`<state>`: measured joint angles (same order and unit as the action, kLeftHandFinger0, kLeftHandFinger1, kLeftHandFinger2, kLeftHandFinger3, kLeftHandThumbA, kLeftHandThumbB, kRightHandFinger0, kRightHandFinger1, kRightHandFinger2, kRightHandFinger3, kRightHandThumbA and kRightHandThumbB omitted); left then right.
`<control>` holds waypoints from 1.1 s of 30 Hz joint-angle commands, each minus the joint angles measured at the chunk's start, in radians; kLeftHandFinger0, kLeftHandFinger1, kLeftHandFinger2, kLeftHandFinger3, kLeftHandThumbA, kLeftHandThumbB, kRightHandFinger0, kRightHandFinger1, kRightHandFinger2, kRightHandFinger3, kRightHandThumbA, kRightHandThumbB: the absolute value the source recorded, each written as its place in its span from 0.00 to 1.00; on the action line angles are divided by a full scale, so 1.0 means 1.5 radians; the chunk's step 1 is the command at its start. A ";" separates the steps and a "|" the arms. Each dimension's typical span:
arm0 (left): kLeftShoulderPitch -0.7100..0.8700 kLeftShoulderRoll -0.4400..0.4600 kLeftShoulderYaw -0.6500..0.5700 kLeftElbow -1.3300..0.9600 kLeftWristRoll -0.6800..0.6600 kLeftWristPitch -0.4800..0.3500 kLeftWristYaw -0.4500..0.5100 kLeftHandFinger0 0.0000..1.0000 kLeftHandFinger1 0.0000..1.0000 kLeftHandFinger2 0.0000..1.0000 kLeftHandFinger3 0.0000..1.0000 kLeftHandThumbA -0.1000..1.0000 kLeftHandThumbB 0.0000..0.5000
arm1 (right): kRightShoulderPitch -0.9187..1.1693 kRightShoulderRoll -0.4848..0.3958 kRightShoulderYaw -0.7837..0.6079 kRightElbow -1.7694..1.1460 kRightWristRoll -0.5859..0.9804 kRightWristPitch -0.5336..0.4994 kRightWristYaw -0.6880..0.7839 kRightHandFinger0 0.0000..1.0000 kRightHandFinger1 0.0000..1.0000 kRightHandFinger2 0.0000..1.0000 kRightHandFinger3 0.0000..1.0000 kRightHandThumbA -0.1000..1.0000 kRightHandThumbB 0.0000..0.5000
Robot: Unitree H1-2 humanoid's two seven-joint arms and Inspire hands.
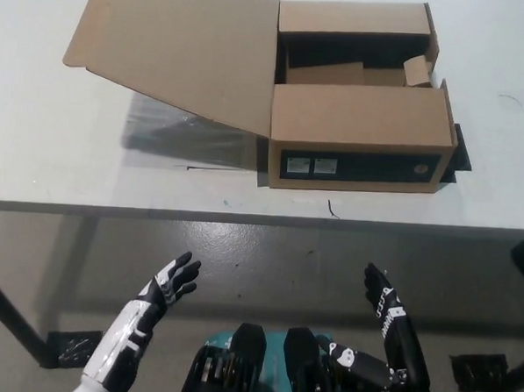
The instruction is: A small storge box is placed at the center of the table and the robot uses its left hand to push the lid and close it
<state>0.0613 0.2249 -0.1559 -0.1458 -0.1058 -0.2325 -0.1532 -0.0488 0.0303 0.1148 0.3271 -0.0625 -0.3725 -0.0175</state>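
- table (61, 164): pale grey top filling the far half of the view; its near edge runs straight across, with dark floor showing below it.
- storage box (357, 135): brown cardboard, standing on the table right of centre, close to the near edge; its near face carries a black panel with two small labels at the left and a round mark at the right.
- lid (177, 47): one large cardboard flap, swung open to the left of the box, slanting up and outward, casting a shadow on the table beneath it.
- box interior: dark, partly covered by folded inner flaps; a small loose flap sticks up at the near right corner of the opening.
- left hand (171, 283): white arm with dark fingers, low at the near left, below the table edge, fingers spread apart and holding nothing, well apart from the box.
- right hand (381, 301): black, low at the near right, fingers likewise extended and empty, resting clear of the table.
- black strips of tape: visible at the right side of the box base.
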 commanded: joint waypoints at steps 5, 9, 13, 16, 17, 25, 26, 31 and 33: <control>-0.097 0.050 0.063 -0.150 -0.707 0.274 -0.107 1.00 1.00 1.00 1.00 1.00 0.98 | -0.003 0.005 0.009 -0.015 -0.004 -0.065 -0.021 1.00 1.00 1.00 1.00 1.00 0.69; -0.143 0.032 0.100 -0.112 -0.758 0.291 -0.098 1.00 1.00 1.00 1.00 1.00 0.89 | -0.002 0.006 0.008 -0.016 0.000 -0.065 -0.019 1.00 1.00 1.00 1.00 1.00 0.69; -0.181 0.013 0.125 -0.068 -0.781 0.312 -0.097 1.00 1.00 1.00 1.00 1.00 0.87 | -0.004 0.005 0.009 -0.015 -0.001 -0.065 -0.018 1.00 1.00 1.00 1.00 1.00 0.68; -0.196 -0.004 0.136 -0.044 -0.785 0.322 -0.089 1.00 1.00 1.00 1.00 1.00 0.86 | -0.003 0.007 0.009 -0.015 0.001 -0.065 -0.016 1.00 1.00 1.00 1.00 1.00 0.68; -0.202 -0.009 0.141 -0.034 -0.783 0.326 -0.082 1.00 1.00 1.00 1.00 1.00 0.86 | -0.003 0.007 0.010 -0.014 0.000 -0.065 -0.018 1.00 1.00 1.00 1.00 1.00 0.68; -0.246 -0.034 0.176 0.053 -0.755 0.348 -0.101 1.00 1.00 1.00 1.00 1.00 0.84 | -0.003 0.010 0.011 -0.012 -0.001 -0.065 -0.020 1.00 1.00 1.00 1.00 1.00 0.67; -0.248 -0.036 0.179 0.058 -0.753 0.349 -0.101 1.00 1.00 1.00 1.00 1.00 0.84 | -0.002 0.011 0.010 -0.012 0.001 -0.065 -0.018 1.00 1.00 1.00 1.00 1.00 0.67; -0.252 -0.042 0.198 0.079 -0.741 0.355 -0.096 1.00 1.00 1.00 1.00 1.00 0.83 | -0.001 0.012 0.013 -0.009 -0.002 -0.065 -0.020 1.00 1.00 1.00 1.00 1.00 0.69; -0.257 -0.045 0.206 0.087 -0.743 0.359 -0.096 1.00 1.00 1.00 1.00 1.00 0.83 | -0.006 0.013 0.013 -0.006 0.000 -0.065 -0.017 1.00 1.00 1.00 1.00 1.00 0.67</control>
<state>-0.2066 0.1932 0.0218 -0.0531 -0.7606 0.0963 -0.1987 -0.0365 0.0307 0.1153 0.3420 -0.0637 -0.3724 -0.0181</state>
